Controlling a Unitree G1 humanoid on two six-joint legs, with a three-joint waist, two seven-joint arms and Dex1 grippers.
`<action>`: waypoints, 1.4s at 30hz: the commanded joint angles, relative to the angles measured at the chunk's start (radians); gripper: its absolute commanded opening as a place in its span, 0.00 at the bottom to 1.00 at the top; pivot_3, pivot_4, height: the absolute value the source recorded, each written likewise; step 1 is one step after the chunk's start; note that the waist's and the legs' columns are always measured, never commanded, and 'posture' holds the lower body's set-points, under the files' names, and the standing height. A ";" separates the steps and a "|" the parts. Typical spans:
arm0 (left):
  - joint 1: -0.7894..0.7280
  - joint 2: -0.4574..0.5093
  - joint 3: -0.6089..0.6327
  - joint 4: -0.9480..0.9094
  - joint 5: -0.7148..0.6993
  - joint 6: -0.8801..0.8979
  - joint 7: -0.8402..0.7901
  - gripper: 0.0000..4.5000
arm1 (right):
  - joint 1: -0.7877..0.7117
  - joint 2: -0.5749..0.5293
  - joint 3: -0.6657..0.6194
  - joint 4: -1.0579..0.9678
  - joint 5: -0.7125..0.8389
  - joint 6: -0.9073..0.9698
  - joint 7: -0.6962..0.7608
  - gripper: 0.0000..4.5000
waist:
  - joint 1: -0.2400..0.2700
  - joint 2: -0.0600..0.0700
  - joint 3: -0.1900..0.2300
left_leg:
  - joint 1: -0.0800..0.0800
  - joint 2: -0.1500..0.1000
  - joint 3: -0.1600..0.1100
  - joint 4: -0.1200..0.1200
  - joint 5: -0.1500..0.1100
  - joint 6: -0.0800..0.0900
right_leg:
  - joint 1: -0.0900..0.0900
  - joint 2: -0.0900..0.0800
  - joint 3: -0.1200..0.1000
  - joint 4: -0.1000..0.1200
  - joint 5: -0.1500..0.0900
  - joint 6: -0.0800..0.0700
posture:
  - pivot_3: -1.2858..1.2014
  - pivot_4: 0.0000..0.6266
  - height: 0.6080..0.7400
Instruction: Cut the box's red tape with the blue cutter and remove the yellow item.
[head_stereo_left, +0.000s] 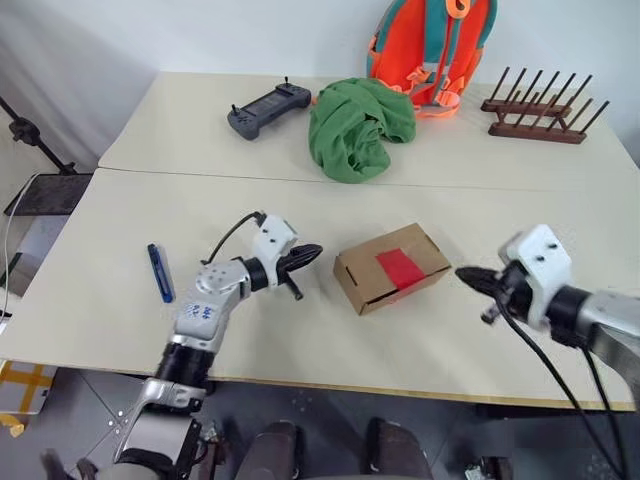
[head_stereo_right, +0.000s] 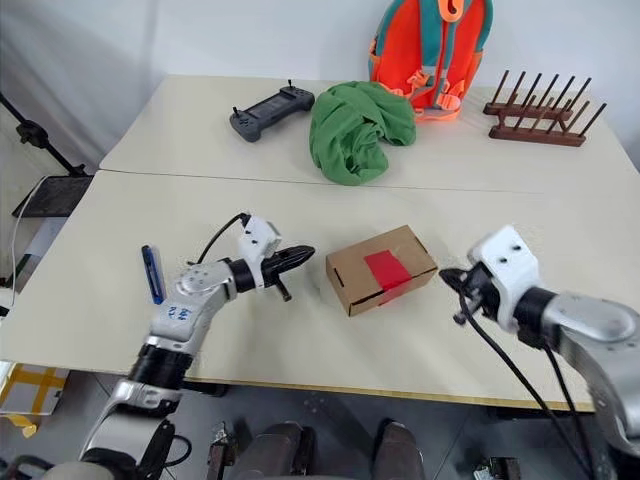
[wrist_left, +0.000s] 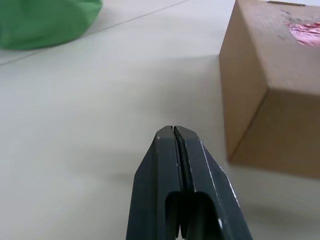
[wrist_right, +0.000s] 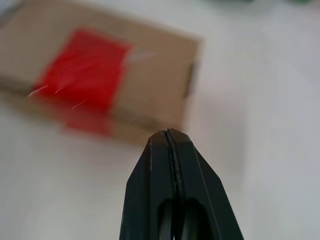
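Brown cardboard, the box (head_stereo_left: 391, 266) lies closed on the near table (head_stereo_left: 100, 300) with the red tape (head_stereo_left: 399, 266) still whole across its top and down its front, and no brand, label or writing can be read on it or on anything nearby. Left of the box, the left gripper (head_stereo_left: 310, 254) points at it with fingers pressed together and empty, while the blue cutter (head_stereo_left: 160, 272) lies farther left. Right of the box, the right gripper (head_stereo_left: 468, 274) is likewise pinched closed on nothing; beyond the box sit a green cloth (head_stereo_left: 358, 127) and a black controller (head_stereo_left: 268, 107).
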 joint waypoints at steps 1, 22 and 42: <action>-0.040 -0.026 -0.025 0.060 0.024 -0.079 -0.015 0.01 | 0.016 0.005 0.006 -0.071 0.066 0.058 -0.010 0.00 | 0.001 -0.001 0.000 | 0.000 0.000 0.000 0.001 0.000 0.000 | 0.000 0.000 0.000 0.000 0.000 0.000 | 0.52 0.24 1.00; 0.066 -0.013 -0.182 -0.293 -0.119 0.226 -0.321 0.01 | -0.311 0.120 0.396 0.235 -0.144 -0.168 -0.023 0.00 | -0.007 -0.002 0.001 | -0.003 0.002 -0.004 0.012 -0.003 0.002 | 0.000 0.000 0.002 0.002 0.001 -0.001 | 0.52 0.24 1.00; 0.021 -0.011 -0.114 -0.228 -0.088 0.206 -0.211 0.01 | -0.459 0.136 0.462 0.579 -0.401 -0.469 0.007 0.00 | -0.020 -0.002 0.001 | -0.003 0.002 -0.003 0.013 -0.004 0.002 | 0.000 0.001 0.003 0.003 0.001 -0.001 | 0.52 0.24 1.00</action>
